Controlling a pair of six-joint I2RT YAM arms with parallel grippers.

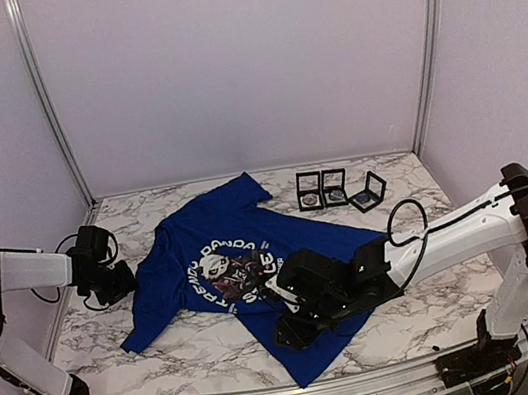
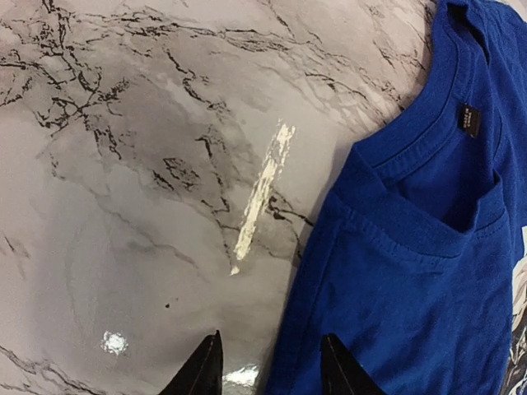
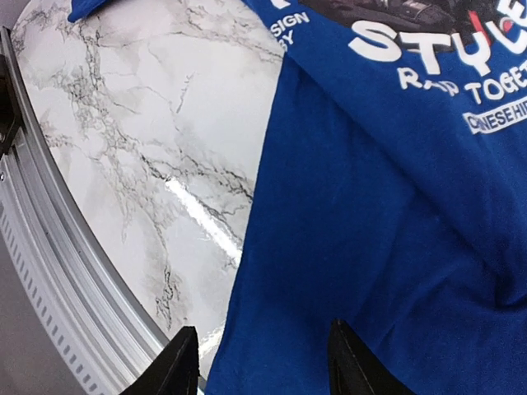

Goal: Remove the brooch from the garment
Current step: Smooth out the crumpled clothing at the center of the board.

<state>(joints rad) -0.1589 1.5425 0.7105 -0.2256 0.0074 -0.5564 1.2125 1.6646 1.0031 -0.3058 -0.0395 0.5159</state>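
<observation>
The garment (image 1: 211,229), a royal-blue T-shirt with a panda print (image 1: 231,272), lies flat on the marble table (image 1: 168,350). I cannot make out the brooch in any view. My left gripper (image 1: 124,281) sits low at the shirt's left shoulder. In the left wrist view this gripper (image 2: 272,366) is open, one tip over marble and the other over the blue cloth (image 2: 395,288), gripping nothing. My right gripper (image 1: 290,331) hovers at the shirt's lower hem. Seen from the right wrist, that gripper (image 3: 263,362) is open across the garment's edge (image 3: 370,247).
Three small open black boxes (image 1: 310,191) (image 1: 333,187) (image 1: 368,192) stand at the back right. The shirt's collar with its black label (image 2: 467,119) shows in the left wrist view. A metal rail (image 3: 49,247) runs along the table's near edge beside my right gripper.
</observation>
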